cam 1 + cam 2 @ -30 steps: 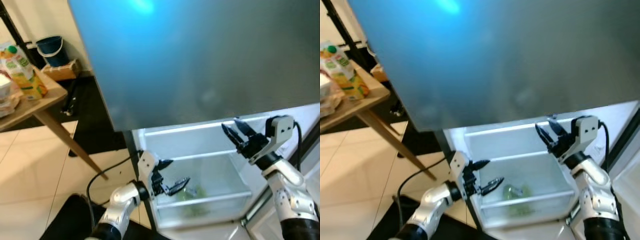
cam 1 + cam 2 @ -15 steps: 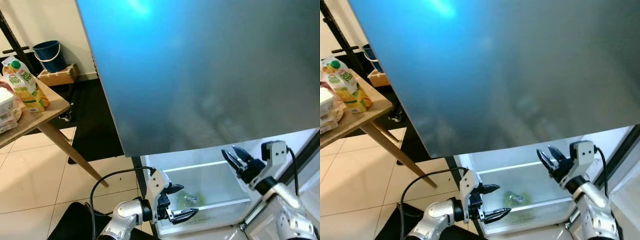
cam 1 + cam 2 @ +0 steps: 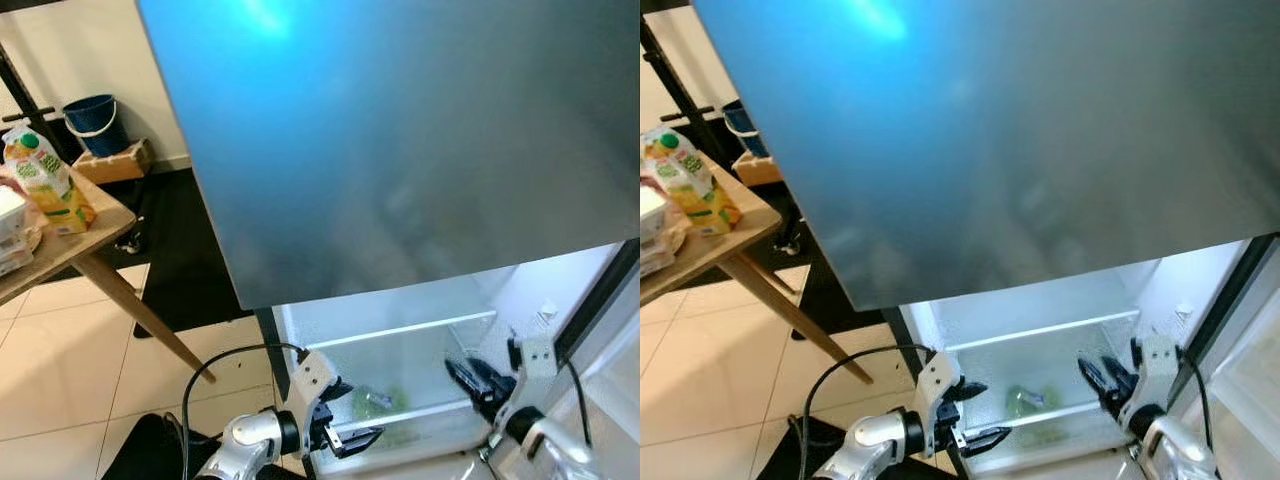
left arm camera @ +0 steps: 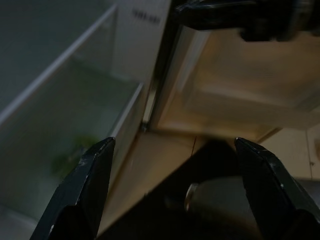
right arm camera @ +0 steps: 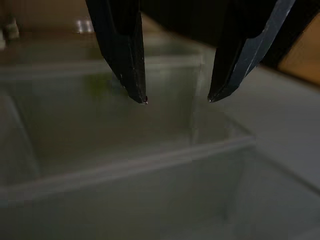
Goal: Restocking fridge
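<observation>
The open fridge (image 3: 400, 340) shows below its big grey-blue door (image 3: 400, 140). A clear crisper drawer (image 3: 420, 415) at the bottom holds green vegetables (image 3: 378, 402). My left gripper (image 3: 350, 418) is open, low at the drawer's left front corner, with nothing between its fingers (image 4: 85, 185). My right gripper (image 3: 470, 378) is open by the drawer's right side, its fingertips (image 5: 137, 90) pointing over the clear drawer (image 5: 125, 150). A juice carton (image 3: 45, 180) stands on the wooden table (image 3: 70, 245) at the left.
A blue bucket (image 3: 88, 115) sits on a wooden crate (image 3: 112, 160) by the back wall. A black cable (image 3: 215, 365) loops above the pale tiled floor. White tubs (image 3: 12, 225) lie on the table. A dark mat lies beside the fridge.
The view has shifted. My right gripper has dropped lower toward the drawer's right side. My left gripper stays low by the drawer's left corner.
</observation>
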`<state>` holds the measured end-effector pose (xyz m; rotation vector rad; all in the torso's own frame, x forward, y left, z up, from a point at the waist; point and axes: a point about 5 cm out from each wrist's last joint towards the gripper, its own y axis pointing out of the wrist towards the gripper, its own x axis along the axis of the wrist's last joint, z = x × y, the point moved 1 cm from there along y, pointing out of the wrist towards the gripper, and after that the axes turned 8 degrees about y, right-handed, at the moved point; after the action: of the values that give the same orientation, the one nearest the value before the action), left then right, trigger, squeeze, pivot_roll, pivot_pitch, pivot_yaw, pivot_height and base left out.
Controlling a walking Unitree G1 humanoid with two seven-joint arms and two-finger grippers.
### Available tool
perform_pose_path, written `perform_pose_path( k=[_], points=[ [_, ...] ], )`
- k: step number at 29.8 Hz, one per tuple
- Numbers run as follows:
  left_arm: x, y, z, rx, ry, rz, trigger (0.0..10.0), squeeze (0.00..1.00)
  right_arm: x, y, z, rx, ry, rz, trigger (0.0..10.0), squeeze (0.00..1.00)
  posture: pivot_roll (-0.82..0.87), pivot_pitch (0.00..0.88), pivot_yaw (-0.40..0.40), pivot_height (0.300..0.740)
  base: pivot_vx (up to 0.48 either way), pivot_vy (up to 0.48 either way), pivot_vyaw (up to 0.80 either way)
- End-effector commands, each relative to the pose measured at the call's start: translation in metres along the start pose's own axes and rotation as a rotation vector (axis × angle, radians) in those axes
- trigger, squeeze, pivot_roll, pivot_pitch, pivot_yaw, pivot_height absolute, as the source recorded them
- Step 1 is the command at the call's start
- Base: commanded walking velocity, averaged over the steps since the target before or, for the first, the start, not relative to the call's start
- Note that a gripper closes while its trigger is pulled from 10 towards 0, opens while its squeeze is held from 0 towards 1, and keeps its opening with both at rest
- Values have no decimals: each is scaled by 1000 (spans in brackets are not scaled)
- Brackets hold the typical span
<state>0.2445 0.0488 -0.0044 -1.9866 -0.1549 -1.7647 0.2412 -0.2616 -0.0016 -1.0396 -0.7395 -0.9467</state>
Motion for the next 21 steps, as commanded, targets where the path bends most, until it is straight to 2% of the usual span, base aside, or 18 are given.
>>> perform_pose_path(
  k=[1,4,6,7,9,12,13,14,15,16,18,19,21],
  points=[
    [-22,-17,4,54,-31,98,10000,0,-21,-4,-2,-49,-7,73,10000,0,-136,46,102,740,0,0,0],
    [-35,-24,3,95,-58,156,10000,0,-35,-7,-4,-87,7,117,10000,0,-137,46,103,740,0,0,0],
    [-55,-38,1,155,-122,234,10000,0,-56,-13,-8,-166,16,188,10000,0,-137,45,103,740,0,0,0],
    [-55,-38,1,155,-122,234,10000,0,-56,-13,-8,-166,16,188,10000,0,-137,45,103,740,0,0,0],
    [-83,-63,-3,262,-240,336,10000,0,-87,-26,-10,-268,25,306,10000,0,-135,44,101,740,0,0,0],
    [-90,-70,-4,299,-281,362,10000,0,-96,-30,-9,-293,17,345,10000,0,-132,43,100,740,0,0,0],
    [-95,-75,-5,327,-305,377,10000,0,-103,-33,-8,-305,2,377,10000,0,-129,45,98,740,0,0,0],
    [-102,-84,-7,382,-363,394,10000,0,-112,-36,-6,-329,9,412,10000,0,-130,44,97,740,0,0,0],
    [-102,-84,-7,382,-363,394,10000,0,-112,-36,-6,-329,9,412,10000,0,-130,44,97,740,0,0,0],
    [-108,-90,-9,423,-406,406,10000,0,-118,-39,-5,-346,14,437,10000,0,-130,43,97,740,0,0,0],
    [-123,-104,-17,503,-498,464,10000,0,-132,-47,-2,-387,3,512,10000,0,-127,43,94,740,0,0,0],
    [-123,-104,-17,503,-498,464,10000,0,-132,-47,-2,-387,3,512,10000,0,-127,43,94,740,0,0,0],
    [-135,-117,-27,567,-572,519,10000,0,-143,-52,2,-405,-24,573,10000,0,-123,43,86,740,0,0,0]
  ],
)
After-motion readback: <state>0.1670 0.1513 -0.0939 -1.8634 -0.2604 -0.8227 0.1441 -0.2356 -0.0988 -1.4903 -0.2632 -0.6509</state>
